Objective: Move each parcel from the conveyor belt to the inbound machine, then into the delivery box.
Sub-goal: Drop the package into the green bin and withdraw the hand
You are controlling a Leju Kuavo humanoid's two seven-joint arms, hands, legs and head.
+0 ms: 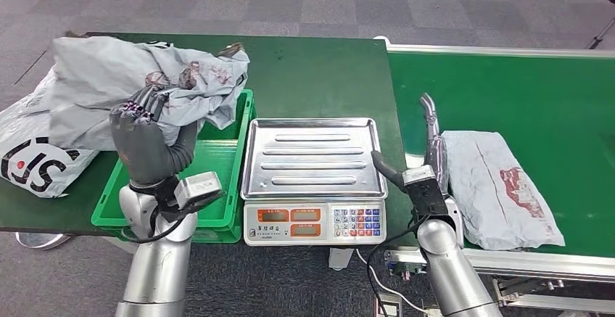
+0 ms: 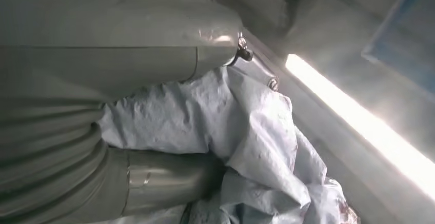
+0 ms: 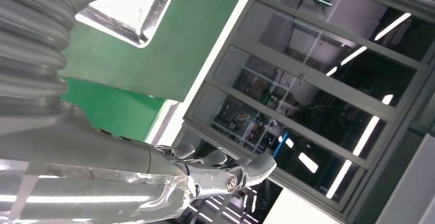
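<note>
The landmark is the silver-topped electronic weighing scale point(image 1: 313, 179), standing at the near edge of the dark green table point(image 1: 319, 77). Its steel pan is bare. To the scale's right, the robot's right hand point(image 1: 429, 143) stands edge-on beside the pan with fingers extended straight and apart, holding nothing. Just right of that hand, a flat grey plastic parcel with a red smear point(image 1: 500, 186) lies on the green conveyor belt point(image 1: 522, 92). To the scale's left sits a green plastic crate point(image 1: 217, 186), touching the scale's side. Above the crate, the robot's left hand point(image 1: 145, 143) grips a crumpled grey plastic mailer bag point(image 1: 138, 85), thumb and fingers sunk into its folds; the bag hides the crate's far rim. Further left, a white printed bag point(image 1: 32, 157) lies on the table beneath the crumpled one.
</note>
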